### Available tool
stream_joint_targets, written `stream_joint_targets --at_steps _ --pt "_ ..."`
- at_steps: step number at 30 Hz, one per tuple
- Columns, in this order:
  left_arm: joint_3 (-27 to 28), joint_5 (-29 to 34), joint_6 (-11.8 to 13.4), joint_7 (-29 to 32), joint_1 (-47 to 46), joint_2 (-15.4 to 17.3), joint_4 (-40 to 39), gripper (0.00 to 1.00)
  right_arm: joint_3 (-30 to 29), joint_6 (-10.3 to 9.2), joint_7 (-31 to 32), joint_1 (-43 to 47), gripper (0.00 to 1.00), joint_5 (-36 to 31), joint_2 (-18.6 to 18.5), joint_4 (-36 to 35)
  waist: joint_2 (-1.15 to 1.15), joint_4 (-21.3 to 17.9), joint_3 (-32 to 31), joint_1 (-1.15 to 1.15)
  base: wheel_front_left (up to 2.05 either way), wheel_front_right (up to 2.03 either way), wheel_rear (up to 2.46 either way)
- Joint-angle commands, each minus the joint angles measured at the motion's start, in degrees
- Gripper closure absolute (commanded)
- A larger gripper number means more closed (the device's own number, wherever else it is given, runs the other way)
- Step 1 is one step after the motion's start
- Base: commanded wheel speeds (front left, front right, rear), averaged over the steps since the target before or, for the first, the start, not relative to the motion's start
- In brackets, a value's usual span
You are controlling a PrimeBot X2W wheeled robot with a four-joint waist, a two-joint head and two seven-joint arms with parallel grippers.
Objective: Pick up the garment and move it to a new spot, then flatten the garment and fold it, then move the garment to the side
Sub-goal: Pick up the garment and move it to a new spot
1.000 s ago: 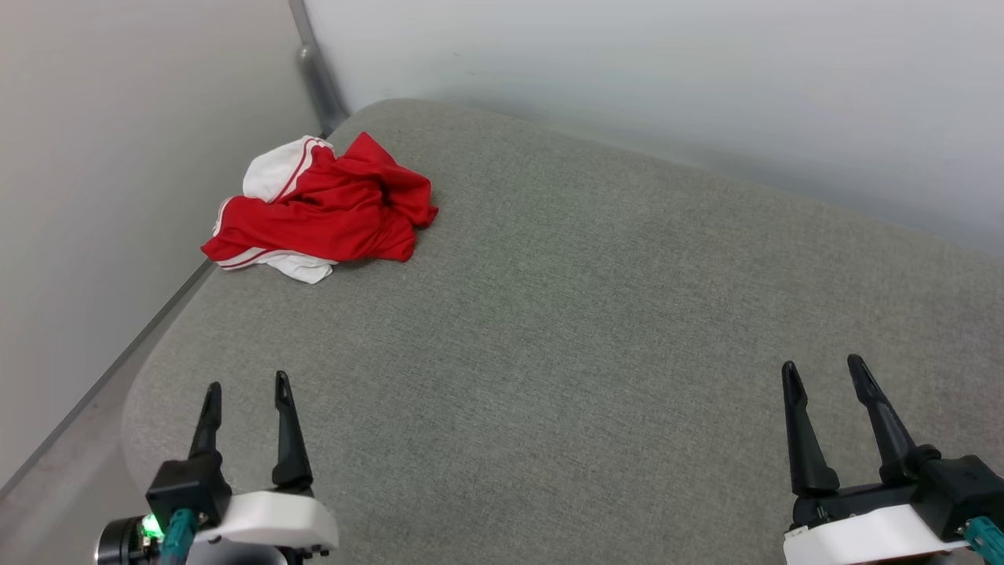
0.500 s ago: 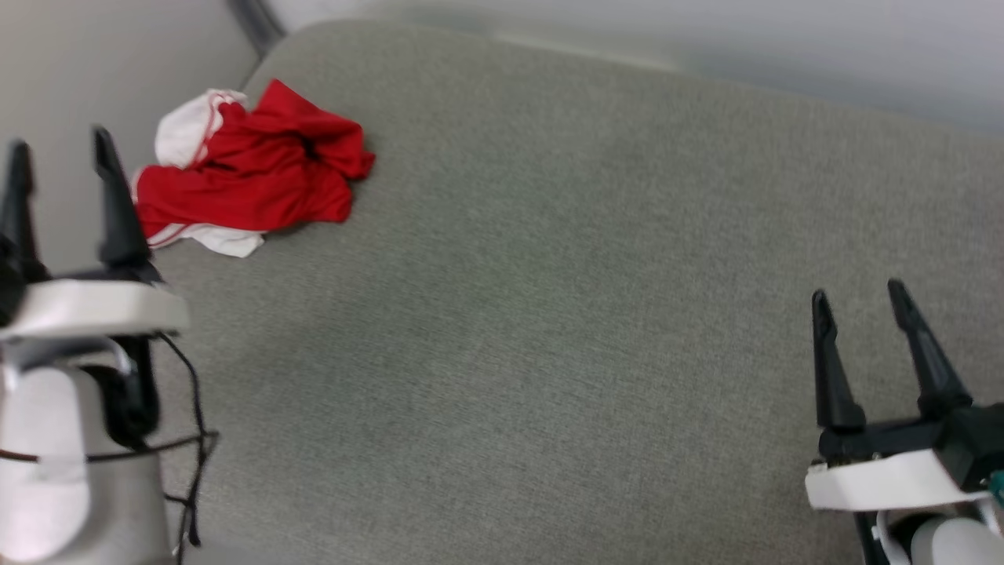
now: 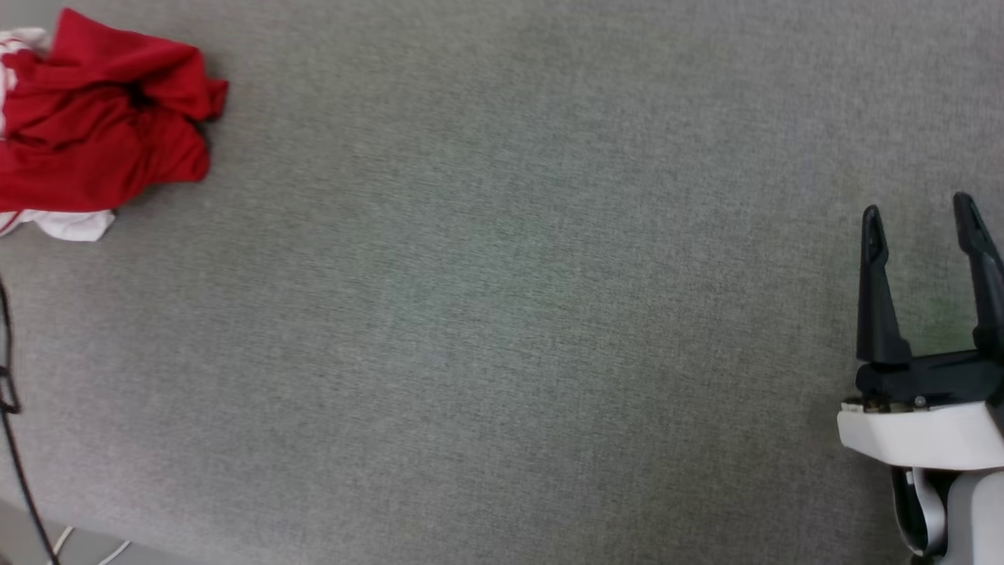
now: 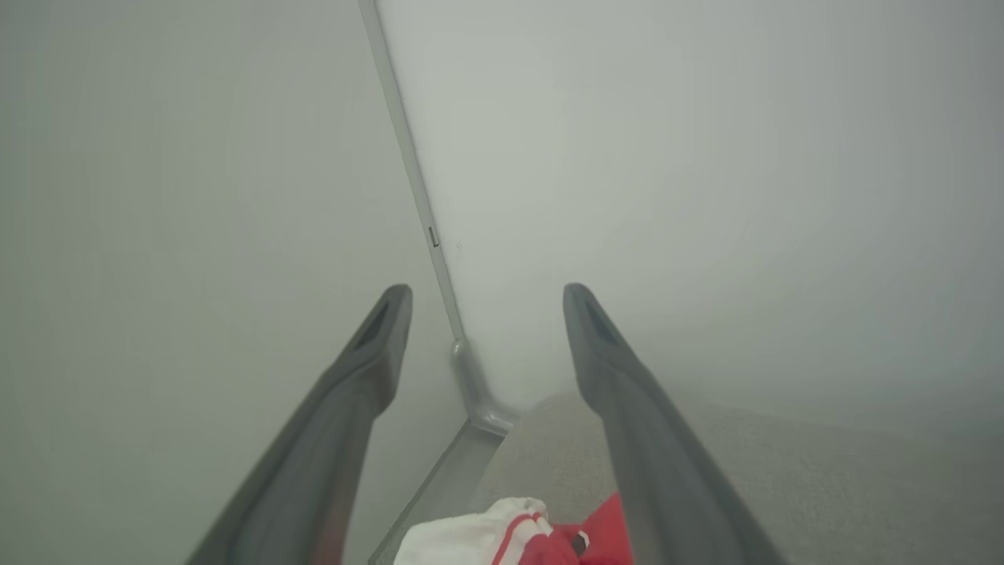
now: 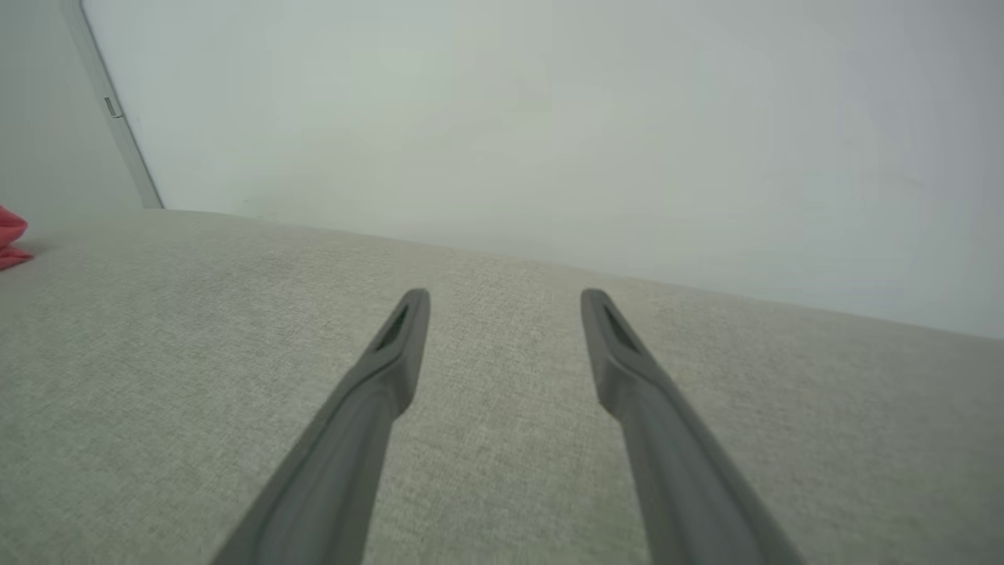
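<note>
There, we saw a broad grey upholstered surface [image 3: 502,329] spreading beneath pale walls [image 5: 549,118] that met at a metal corner strip [image 4: 416,196]. On it the garment [image 3: 102,133] lay crumpled in a red heap with some white showing, near that corner. Our right gripper [image 3: 918,208] hung over bare fabric well apart from the garment, its dark fingers spread wide and empty. Our left gripper [image 4: 486,294] pointed toward the corner, its fingers likewise wide and empty, with the heap low between them, and a thin black cable [image 3: 8,392] ran down the head view's left edge.
</note>
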Motion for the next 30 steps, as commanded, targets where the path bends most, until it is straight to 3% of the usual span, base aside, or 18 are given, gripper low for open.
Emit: stream_joint_targets --at_steps 1,5,10,17,22,30 --pt "-0.2 -3.5 -0.3 2.8 -3.0 1.9 2.4 0.00 0.0 -0.02 -0.1 -1.7 0.00 -0.5 0.0 -1.0 0.00 -2.2 3.0 -0.02 0.00 0.00 0.00" --pt "-5.0 -9.7 -0.3 11.3 -5.8 7.9 5.1 0.00 -0.1 -0.02 -0.1 -2.7 0.00 -0.5 0.0 -2.4 0.00 -3.4 4.7 -0.02 0.00 0.00 0.00" --pt "-11.5 -20.8 -0.3 27.3 -6.8 14.1 6.7 0.00 -0.1 -0.02 -0.1 -3.5 0.00 -0.4 0.0 -3.5 0.00 -4.6 6.1 -0.02 0.00 0.00 0.00" --pt "-16.5 -32.4 -0.3 45.1 -4.4 18.7 7.4 0.00 -0.2 -0.02 -0.1 -4.0 0.00 -0.4 0.0 -4.0 0.00 -6.2 7.9 -0.02 0.00 0.00 0.00" --pt "-19.4 -37.7 -0.3 54.6 -1.7 19.3 9.2 0.00 -0.4 -0.02 -0.1 -4.0 0.00 -0.8 0.0 -3.8 0.00 -7.3 9.3 -0.02 0.00 0.00 0.00" --pt "-24.8 -38.2 -0.3 58.2 1.3 15.1 12.3 0.00 -0.3 -0.02 -0.1 -4.6 0.00 -0.6 0.0 -3.0 0.00 -8.0 11.3 -0.02 0.00 0.00 0.00"
